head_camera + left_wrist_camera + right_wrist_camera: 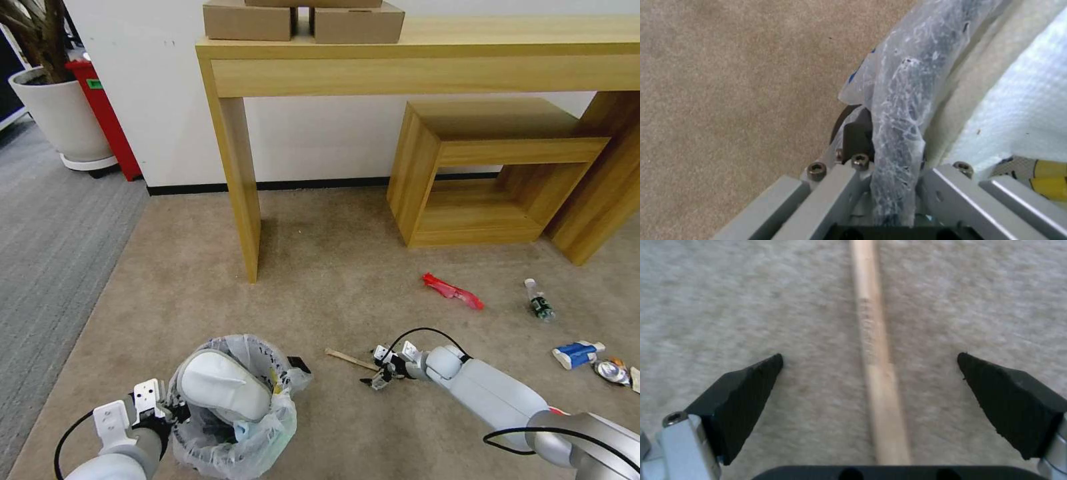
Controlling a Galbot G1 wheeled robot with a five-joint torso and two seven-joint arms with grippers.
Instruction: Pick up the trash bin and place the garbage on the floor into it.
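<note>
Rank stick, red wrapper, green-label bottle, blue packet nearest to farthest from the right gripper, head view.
From the right gripper, low on the carpet with jaws open:
1. Stick: lying between the jaws, toward the bin side.
2. Red wrapper: farther up the carpet, toward the low shelf.
3-4. Bottle and blue packet: both far right, too close to call.

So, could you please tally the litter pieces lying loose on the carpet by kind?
Wooden stick: 1
Red wrapper: 1
Small bottle: 1
Blue-white packet: 1
Crushed can: 1
Total: 5, not counting a sliver at the head view's right edge that I cannot identify.
</note>
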